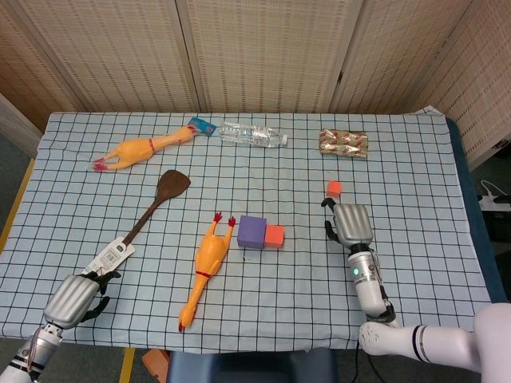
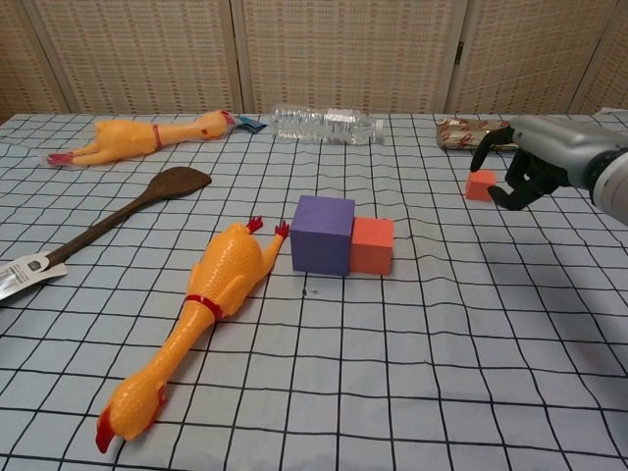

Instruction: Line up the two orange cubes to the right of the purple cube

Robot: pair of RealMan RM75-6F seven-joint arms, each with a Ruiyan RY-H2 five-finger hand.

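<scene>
We find the second orange cube (image 2: 480,184) just beside the right hand (image 2: 530,165), on its left and a little below the fingertips. That hand is empty, its fingers curled but apart. The first orange cube (image 2: 372,245) already abuts the purple cube (image 2: 324,235).

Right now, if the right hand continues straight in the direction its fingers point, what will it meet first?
Most likely the small orange cube. The right hand hangs just beside it with fingers curled toward it, not yet touching as far as the chest view shows, though depth is unclear.
</scene>
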